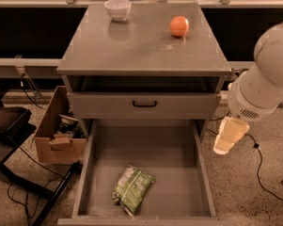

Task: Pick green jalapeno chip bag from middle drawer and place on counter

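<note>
The green jalapeno chip bag (pixel 132 188) lies flat on the floor of the open middle drawer (pixel 175 150), near its front, slightly left of centre. The drawer is pulled out below a closed grey drawer front with a black handle (pixel 145 104). The counter (pixel 131 44) is the grey top of the cabinet. My gripper (pixel 228 138) hangs from the white arm (pixel 268 81) at the right, outside the drawer's right wall and above floor level. It is well to the right of the bag and holds nothing that I can see.
A white bowl (pixel 118 8) stands at the counter's back left and an orange (pixel 179 26) at its back right. An open cardboard box (pixel 58 135) sits on the floor left of the drawer. A black chair base (pixel 9 126) and cables lie at far left; a cable (pixel 263 168) runs along the right floor.
</note>
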`<state>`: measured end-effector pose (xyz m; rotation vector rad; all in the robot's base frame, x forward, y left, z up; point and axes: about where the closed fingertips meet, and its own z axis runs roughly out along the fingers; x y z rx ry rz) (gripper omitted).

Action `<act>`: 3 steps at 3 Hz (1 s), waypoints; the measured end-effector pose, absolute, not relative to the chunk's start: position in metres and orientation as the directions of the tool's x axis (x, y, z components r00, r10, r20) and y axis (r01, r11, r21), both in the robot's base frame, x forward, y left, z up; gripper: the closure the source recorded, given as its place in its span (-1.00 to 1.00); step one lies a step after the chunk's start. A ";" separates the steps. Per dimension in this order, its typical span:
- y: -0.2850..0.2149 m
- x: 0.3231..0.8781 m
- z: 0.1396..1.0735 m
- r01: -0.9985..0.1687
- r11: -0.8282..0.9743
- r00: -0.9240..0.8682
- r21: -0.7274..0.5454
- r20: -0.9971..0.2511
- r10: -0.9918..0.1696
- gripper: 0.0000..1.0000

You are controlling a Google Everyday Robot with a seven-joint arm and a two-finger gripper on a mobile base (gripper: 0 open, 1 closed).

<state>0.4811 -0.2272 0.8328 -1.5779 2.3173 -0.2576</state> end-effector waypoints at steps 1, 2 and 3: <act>-0.224 0.507 0.774 -0.857 0.380 -0.328 -0.348 -0.199 -0.923 -1.00; -0.215 0.526 0.735 -0.852 0.402 -0.330 -0.335 -0.252 -0.910 -1.00; -0.214 0.528 0.733 -0.851 0.402 -0.328 -0.336 -0.257 -0.909 -1.00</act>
